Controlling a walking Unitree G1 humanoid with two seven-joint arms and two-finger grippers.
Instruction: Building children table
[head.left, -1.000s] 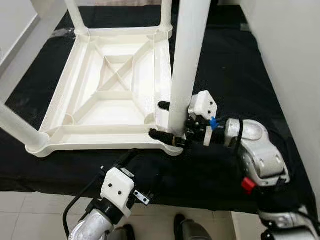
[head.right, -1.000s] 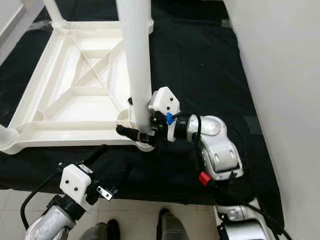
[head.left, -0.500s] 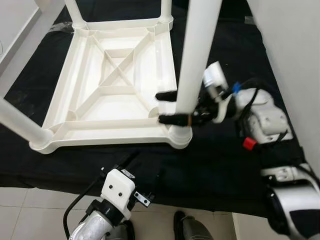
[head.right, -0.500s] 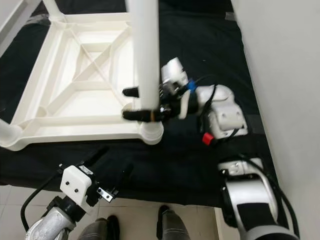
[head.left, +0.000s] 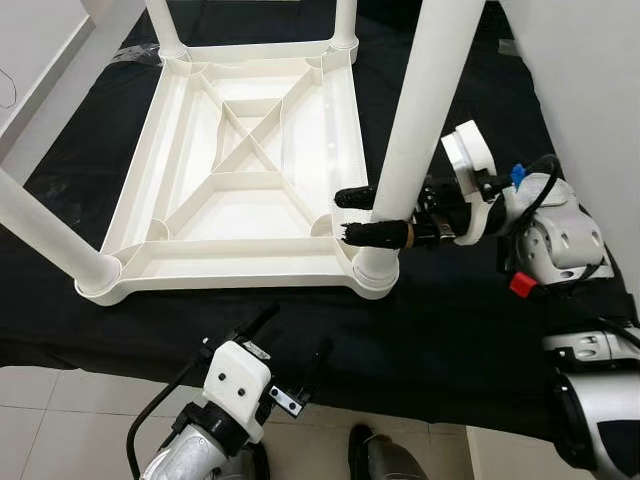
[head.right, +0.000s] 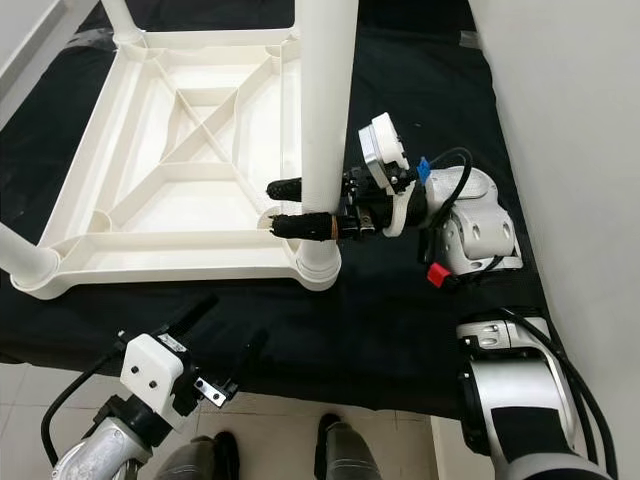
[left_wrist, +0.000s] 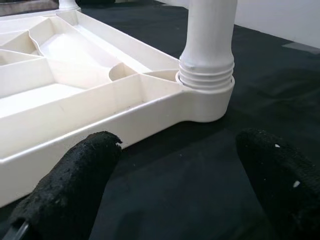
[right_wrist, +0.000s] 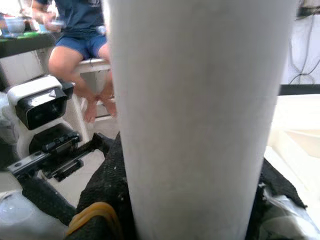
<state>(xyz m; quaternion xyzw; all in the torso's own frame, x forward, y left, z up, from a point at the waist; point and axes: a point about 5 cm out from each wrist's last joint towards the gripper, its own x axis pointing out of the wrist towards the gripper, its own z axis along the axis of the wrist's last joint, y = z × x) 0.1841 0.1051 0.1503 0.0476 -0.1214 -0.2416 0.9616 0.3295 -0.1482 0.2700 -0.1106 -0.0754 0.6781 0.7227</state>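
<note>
Upturned tabletop (head.left: 240, 190) lay on black mat (head.left: 460, 330). Right tool (head.left: 365, 213) clenched around near-corner leg (head.left: 415, 130), just above its socket. Left tool (head.left: 290, 355) spread, idle. Risk: off-axis twisting could cross-thread the leg.

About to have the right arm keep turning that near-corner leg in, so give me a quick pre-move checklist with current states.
1. Right hand around the near-right leg, one finger on each side low on it: ok.
2. Leg standing in its corner socket, thread rings visible above the collar, so not fully seated: not ok.
3. Leg upright: roughly, exact plumb cannot tell.
4. Tabletop lying upside down, flat on the black mat: ok.
5. Left hand open, hovering over the mat's near edge, off the table: ok.
6. Right arm's cable slack beside the wrist, not snagged: ok.
</note>
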